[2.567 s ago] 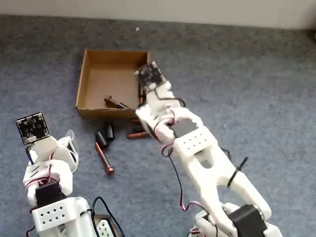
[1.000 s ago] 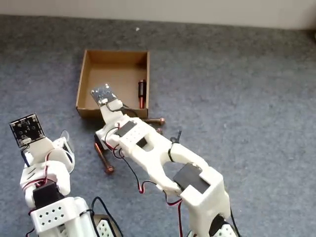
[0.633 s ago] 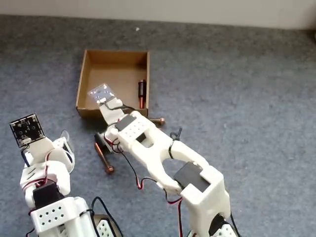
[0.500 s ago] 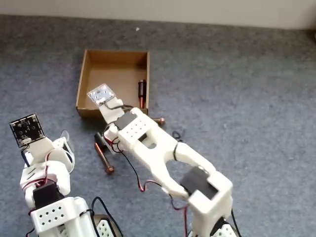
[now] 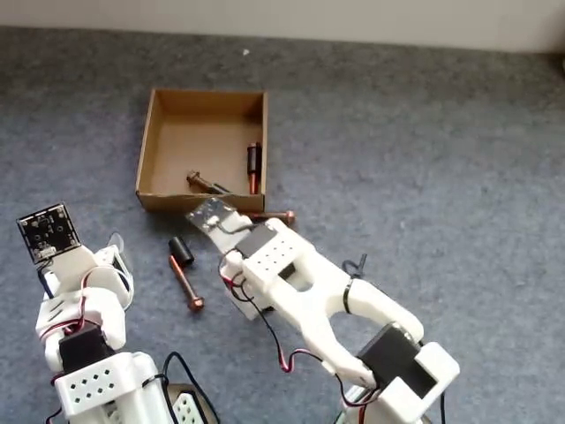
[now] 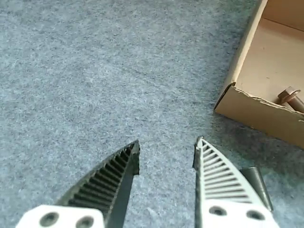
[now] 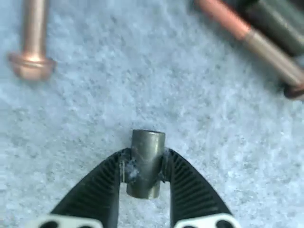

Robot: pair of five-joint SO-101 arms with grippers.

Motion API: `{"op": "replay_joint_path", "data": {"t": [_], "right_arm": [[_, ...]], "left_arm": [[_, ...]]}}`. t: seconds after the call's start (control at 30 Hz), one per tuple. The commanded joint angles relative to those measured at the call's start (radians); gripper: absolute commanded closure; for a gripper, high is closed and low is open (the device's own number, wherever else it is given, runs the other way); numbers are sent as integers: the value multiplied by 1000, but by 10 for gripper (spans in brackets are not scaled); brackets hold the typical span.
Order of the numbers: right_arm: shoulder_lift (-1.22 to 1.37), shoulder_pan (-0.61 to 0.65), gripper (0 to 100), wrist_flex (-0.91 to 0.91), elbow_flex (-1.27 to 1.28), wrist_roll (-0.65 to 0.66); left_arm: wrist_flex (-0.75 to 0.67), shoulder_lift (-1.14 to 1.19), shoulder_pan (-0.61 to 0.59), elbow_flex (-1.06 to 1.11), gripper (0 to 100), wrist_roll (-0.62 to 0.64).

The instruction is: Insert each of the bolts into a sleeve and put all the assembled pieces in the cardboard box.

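Within the right hand [image 7: 145,159], 1 dark sleeve [image 7: 148,142] clamped, tip protruding, left hand [image 6: 167,141] spread apart

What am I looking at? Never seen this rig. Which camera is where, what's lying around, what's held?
Two small white robot arms stand side by side on a grey carpeted surface. The high view looks down from a fixed camera: left arm at lower left, right arm in the middle. The other two pictures come from a camera on each arm's wrist, looking along its gripper. The cardboard box holds a bolt already in a sleeve and another bolt. Outside it lie a loose black sleeve, a copper bolt and a second bolt by the box wall. The left gripper is open over bare carpet. The right gripper is shut on a dark sleeve.
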State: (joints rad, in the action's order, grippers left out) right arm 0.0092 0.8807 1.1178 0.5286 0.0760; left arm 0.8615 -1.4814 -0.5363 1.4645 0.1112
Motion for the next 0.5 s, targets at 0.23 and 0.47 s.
{"op": "replay_joint_path", "data": {"t": [0.23, 0.47], "right_arm": [[-7, -25, 994, 2, 62, 9], [163, -22, 994, 12, 53, 9]], "left_arm": [[-20, -8, -5, -4, 807, -11], [-20, -8, -4, -2, 807, -11]]}}
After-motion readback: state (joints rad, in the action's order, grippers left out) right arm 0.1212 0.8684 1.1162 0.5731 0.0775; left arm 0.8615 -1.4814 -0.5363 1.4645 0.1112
